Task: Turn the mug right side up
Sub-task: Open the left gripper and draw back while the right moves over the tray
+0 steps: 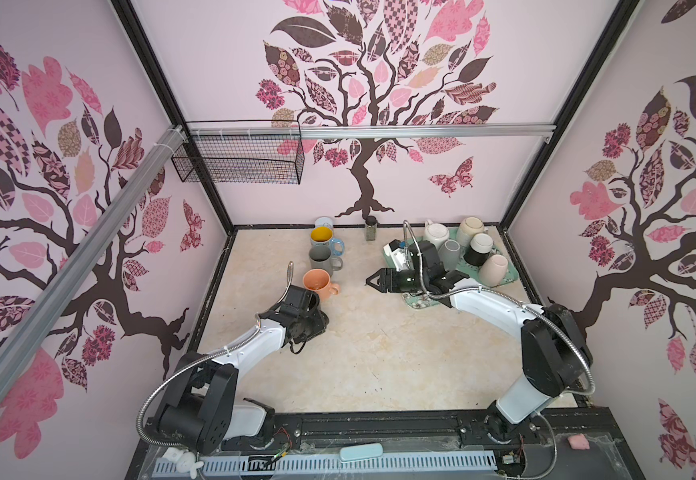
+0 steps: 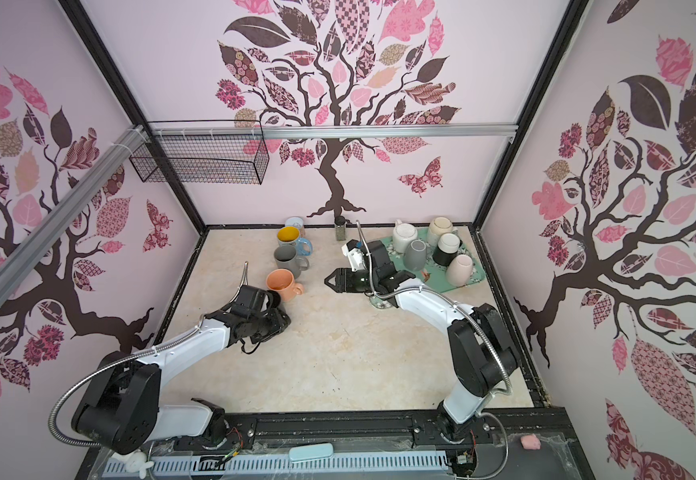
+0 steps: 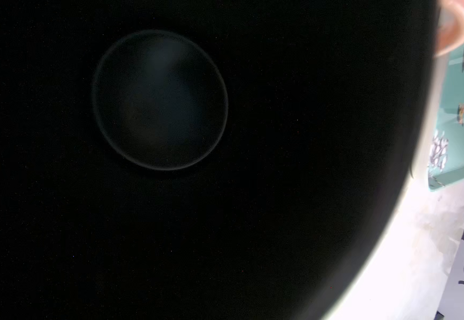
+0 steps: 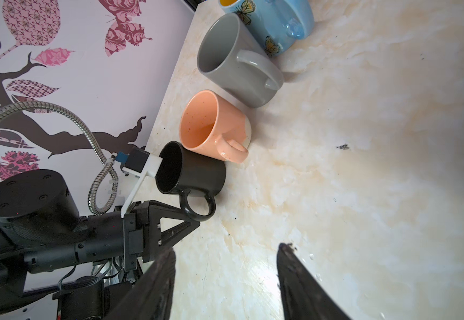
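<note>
A black mug (image 4: 194, 171) stands upright on the table, mouth up, close beside an orange mug (image 4: 211, 124); in both top views it is mostly hidden under my left wrist (image 1: 316, 302) (image 2: 273, 299). My left gripper (image 4: 196, 221) is at its handle. One finger reaches the handle loop, the other is hidden, so the grip does not show. The left wrist view looks straight down into the mug's dark inside (image 3: 158, 99). My right gripper (image 1: 369, 281) (image 2: 327, 282) (image 4: 226, 249) hovers open and empty over mid-table, to the right of the black mug.
Upright orange (image 1: 317, 280), grey (image 1: 321, 257) and blue (image 1: 325, 237) mugs form a row at back left. A teal tray (image 1: 508, 276) at back right holds several upside-down mugs under my right arm. A spice jar (image 1: 371, 227) stands by the back wall.
</note>
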Controlling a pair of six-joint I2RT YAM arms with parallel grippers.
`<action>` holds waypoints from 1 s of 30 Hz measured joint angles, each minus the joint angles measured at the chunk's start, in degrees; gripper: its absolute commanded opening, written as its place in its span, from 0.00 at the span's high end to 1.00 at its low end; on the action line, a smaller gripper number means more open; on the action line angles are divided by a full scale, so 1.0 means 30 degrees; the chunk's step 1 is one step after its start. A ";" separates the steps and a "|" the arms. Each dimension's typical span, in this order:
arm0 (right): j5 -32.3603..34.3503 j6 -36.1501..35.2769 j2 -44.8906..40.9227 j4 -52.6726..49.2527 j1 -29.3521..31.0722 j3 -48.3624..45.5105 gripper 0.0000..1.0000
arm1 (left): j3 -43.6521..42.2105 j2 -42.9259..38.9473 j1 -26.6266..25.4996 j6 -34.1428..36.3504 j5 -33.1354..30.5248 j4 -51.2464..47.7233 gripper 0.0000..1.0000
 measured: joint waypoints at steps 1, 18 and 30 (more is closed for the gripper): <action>0.0000 -0.0044 -0.0007 -0.0007 -0.0087 -0.0007 0.40 | 0.0168 0.0160 -0.0029 -0.0029 0.0022 0.0095 0.72; 0.2667 -0.1530 -0.0532 -0.2404 -0.2557 0.0437 0.33 | 0.1902 0.0699 -0.0481 0.0146 0.0787 0.0138 0.71; 0.8932 -0.3993 0.0801 -0.5180 -0.7023 0.5253 0.24 | 0.2222 -0.3344 -0.0481 0.1625 0.0474 -0.1566 0.71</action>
